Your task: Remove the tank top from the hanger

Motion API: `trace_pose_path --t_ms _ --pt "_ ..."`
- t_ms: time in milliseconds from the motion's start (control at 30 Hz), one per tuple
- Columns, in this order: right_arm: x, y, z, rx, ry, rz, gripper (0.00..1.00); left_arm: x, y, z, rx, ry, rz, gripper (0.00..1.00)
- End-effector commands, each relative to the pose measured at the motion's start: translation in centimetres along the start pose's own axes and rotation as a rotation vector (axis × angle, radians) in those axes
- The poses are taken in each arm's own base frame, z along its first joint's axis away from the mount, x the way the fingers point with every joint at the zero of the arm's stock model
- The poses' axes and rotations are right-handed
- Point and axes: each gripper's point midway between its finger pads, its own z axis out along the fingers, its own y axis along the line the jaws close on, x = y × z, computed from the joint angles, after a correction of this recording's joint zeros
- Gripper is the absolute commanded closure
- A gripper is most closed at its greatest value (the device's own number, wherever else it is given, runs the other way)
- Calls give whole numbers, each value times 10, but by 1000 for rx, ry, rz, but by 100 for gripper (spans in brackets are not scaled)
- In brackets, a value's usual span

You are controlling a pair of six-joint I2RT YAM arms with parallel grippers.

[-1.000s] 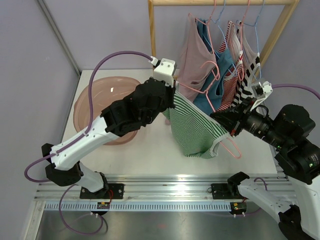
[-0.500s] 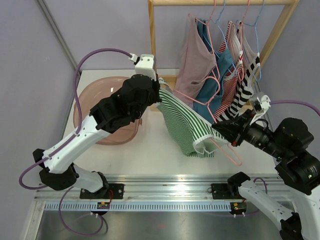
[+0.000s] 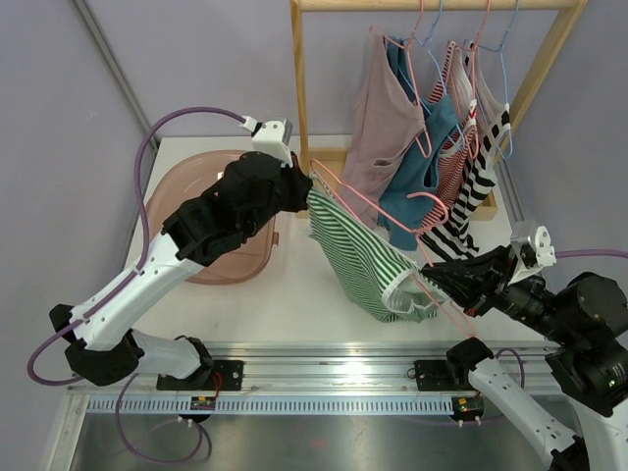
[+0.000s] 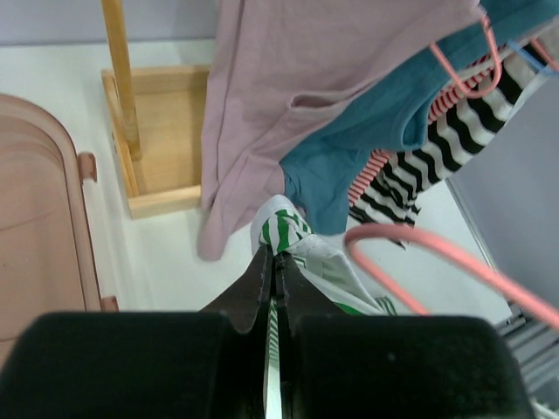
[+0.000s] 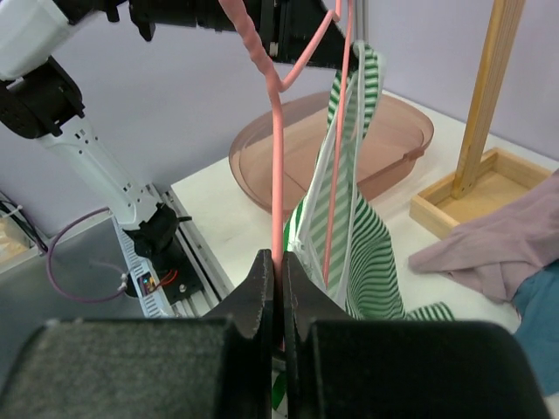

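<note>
Pinching striped tank top (image 3: 358, 257) in left gripper (image 4: 273, 260), pink hanger (image 5: 276, 157) in right gripper (image 5: 278, 262), both closed tight; hemmed by hung clothes (image 3: 388, 118) behind, basin (image 3: 182, 191) leftward.

A: How is the left arm (image 3: 132, 292) standing?
B: Stretched forward and inward, left gripper (image 4: 278, 259) closed tight.
A: And the right arm (image 3: 587, 324)?
B: Bent at the elbow, pointing left; right gripper (image 5: 278, 259) closed too

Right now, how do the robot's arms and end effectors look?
The left arm and right arm have white lower links, black upper housings and a purple cable each. The left end effector and right end effector have tapered black fingers.
</note>
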Motion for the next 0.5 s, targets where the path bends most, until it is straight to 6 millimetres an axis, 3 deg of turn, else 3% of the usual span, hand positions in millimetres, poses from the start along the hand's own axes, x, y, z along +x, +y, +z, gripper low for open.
trace_pose_path --t_ms 0,67,100,133,200,300,333,467 --pt "-24 11 -1 -55 -114 -56 100 -19 3 -14 55 -72 -79 100" --pt "-35 4 -1 -9 -183 -42 100 -19 5 -24 81 -91 -94 100" --pt "-33 -1 3 7 -200 -25 100 -15 -5 -29 147 -77 -93 100" --pt "-47 0 3 0 -274 -15 100 -12 -13 -34 217 -93 -92 100" --pt "-59 0 13 -40 -365 -4 100 -5 -47 -47 415 -84 -73 100" --pt "-72 1 31 -115 -441 50 100 20 -80 -63 558 -31 -6 100" --pt "-70 -4 44 -126 -422 85 100 25 -84 -65 572 -21 18 100" --pt "-84 -15 66 -134 -463 103 100 51 -89 -70 606 36 47 100"
